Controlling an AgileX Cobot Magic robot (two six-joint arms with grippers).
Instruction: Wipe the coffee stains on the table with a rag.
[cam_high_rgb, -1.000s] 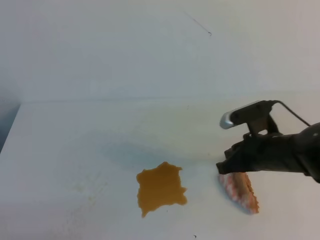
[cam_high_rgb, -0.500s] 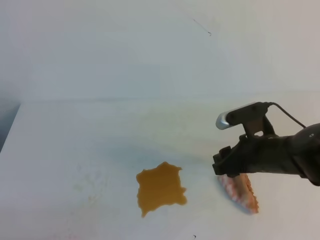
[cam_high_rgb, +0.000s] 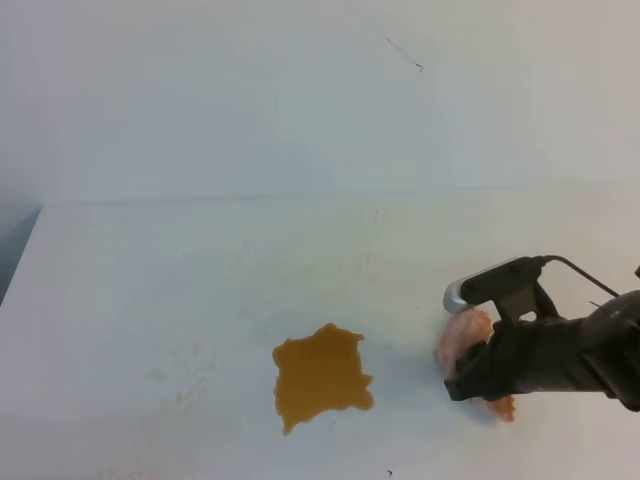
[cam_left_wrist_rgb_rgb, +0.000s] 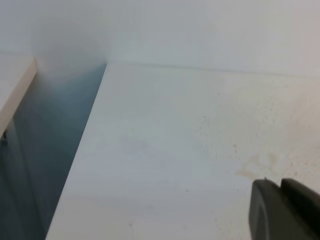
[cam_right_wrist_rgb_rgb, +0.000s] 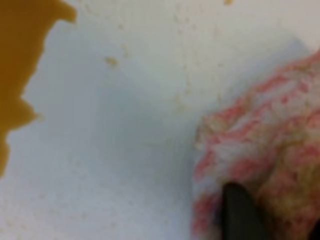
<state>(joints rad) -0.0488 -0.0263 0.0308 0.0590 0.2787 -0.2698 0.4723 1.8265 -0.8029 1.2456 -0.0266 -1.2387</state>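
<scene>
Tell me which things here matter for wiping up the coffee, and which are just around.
For the job:
- coffee stains
- rag
- table
- right gripper, down on the rag

Just around:
- wall
- left gripper, off near the table's left edge

1. The black right arm (cam_high_rgb: 570, 355) reaches in from the right side and lies low over the big flat white table (cam_high_rgb: 150, 280).
2. Its black right gripper (cam_high_rgb: 468, 372) points left and sits down on the small bunched pink-and-white rag (cam_high_rgb: 462, 335).
3. In the right wrist view one dark finger (cam_right_wrist_rgb_rgb: 240, 210) presses into the rag. How wide the jaws stand cannot be told.
4. A small silver and black camera (cam_high_rgb: 495, 283) sits on top of that arm's wrist.
5. The black left gripper (cam_left_wrist_rgb_rgb: 282, 210) shows only as a dark tip above the table, away from the rag.
</scene>
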